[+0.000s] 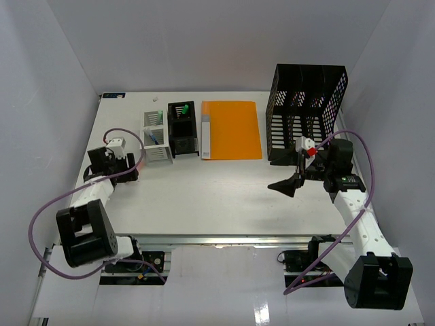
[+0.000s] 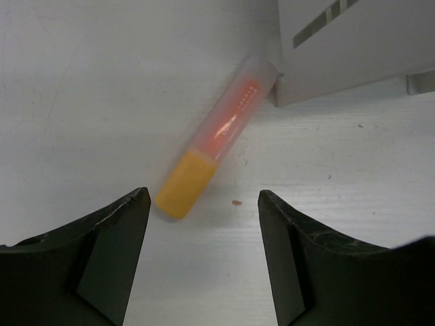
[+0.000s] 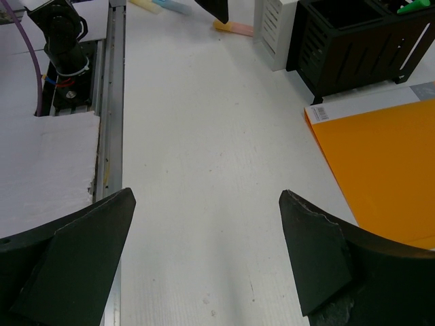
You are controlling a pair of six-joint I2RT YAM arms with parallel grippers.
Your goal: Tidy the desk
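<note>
The white desk (image 1: 217, 200) has a metal rail (image 3: 112, 102) along its front edge. An orange highlighter (image 2: 216, 139) with a frosted cap lies flat on it, its cap end touching the corner of a white organizer (image 2: 353, 47). My left gripper (image 2: 204, 197) is open and empty just short of the highlighter's orange end; in the top view the left gripper (image 1: 129, 163) sits left of the white organizer (image 1: 156, 136). My right gripper (image 3: 207, 197) is open and empty over bare desk, right of the orange folder (image 3: 387, 156); it also shows in the top view (image 1: 289, 185).
A black organizer (image 1: 181, 128) holding a green marker stands beside the white one. The orange folder (image 1: 231, 129) lies at the back middle. A tall black mesh basket (image 1: 306, 112) stands at the back right. Yellow and blue highlighters (image 3: 170, 5) lie beyond the left gripper.
</note>
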